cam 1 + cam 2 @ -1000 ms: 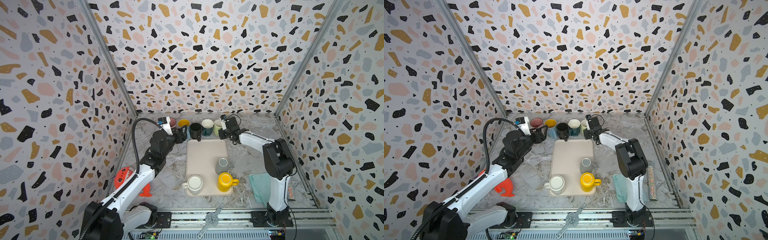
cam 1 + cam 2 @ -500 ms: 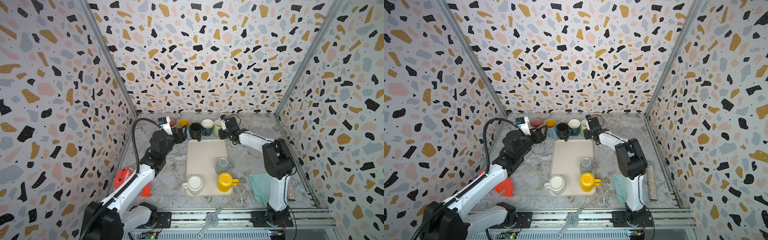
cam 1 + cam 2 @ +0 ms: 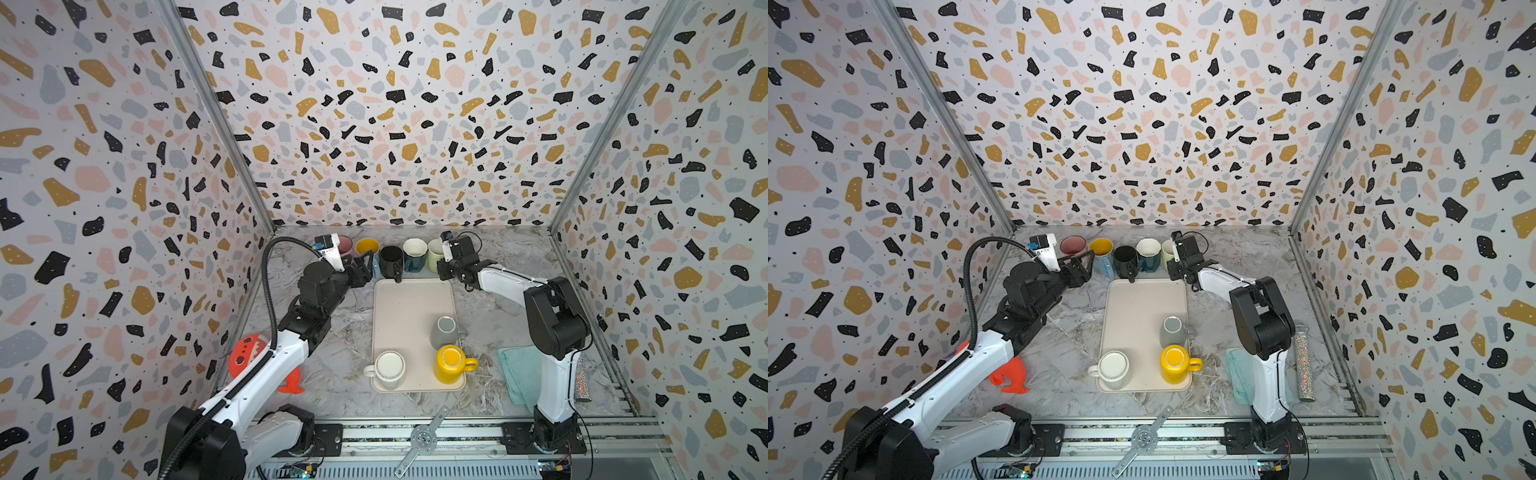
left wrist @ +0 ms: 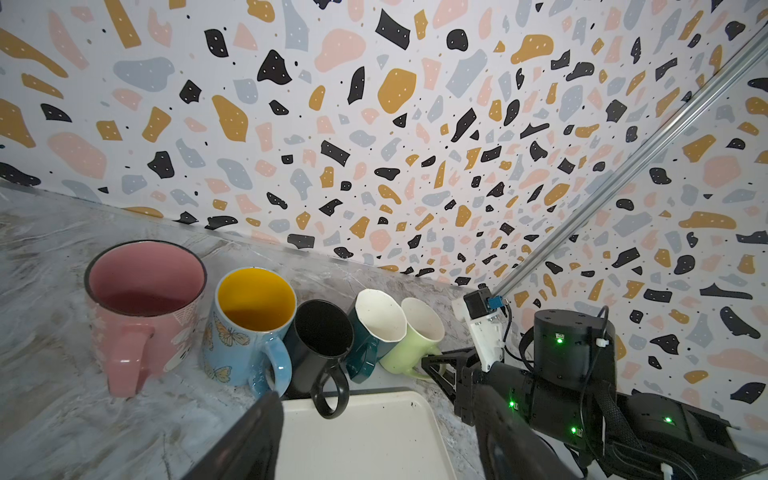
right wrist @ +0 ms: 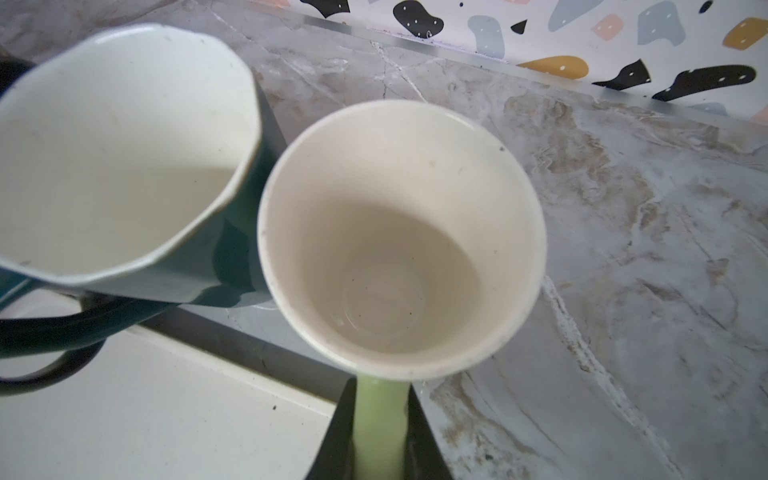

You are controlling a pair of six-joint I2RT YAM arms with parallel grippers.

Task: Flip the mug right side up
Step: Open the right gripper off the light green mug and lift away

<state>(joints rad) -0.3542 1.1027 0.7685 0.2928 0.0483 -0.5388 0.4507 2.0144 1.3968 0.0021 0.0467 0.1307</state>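
Handle (image 5: 380,419) of upright green mug (image 5: 399,232) pinched by right gripper (image 5: 380,392); left gripper (image 3: 1079,268) spread

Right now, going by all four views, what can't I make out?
Red object: both top views, left arm covers most of it; identity unclear.
Light green mug handle: right wrist view, right gripper shut on it, frame edge cuts the rest.
Left gripper: left wrist view shows both fingers, but blurred and cut by the bottom edge.

Bright, even, diffuse; shadows soft and faint. Wide-angle bending along wall (image 3: 124,166) edges. Right wrist close-up of mug (image 5: 399,232) slightly blurred.
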